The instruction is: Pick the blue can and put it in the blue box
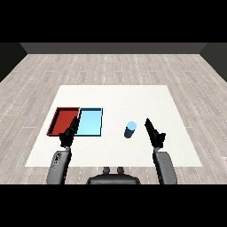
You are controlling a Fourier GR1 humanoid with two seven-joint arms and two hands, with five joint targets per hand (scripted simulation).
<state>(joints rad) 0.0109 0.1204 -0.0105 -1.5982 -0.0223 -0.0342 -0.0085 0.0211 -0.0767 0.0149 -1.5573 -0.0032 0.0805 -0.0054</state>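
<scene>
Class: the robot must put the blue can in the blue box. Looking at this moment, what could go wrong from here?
1. The right hand is open beside the upright blue can; a sideways approach might tip it.
2. The light blue tray touches the red tray, so the can could land in the wrong one.

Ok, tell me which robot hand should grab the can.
Right. The right robot hand is just beside the can, fingers straight and nothing between them. The left robot hand sits over the trays' near edge, farther from the can.
</scene>
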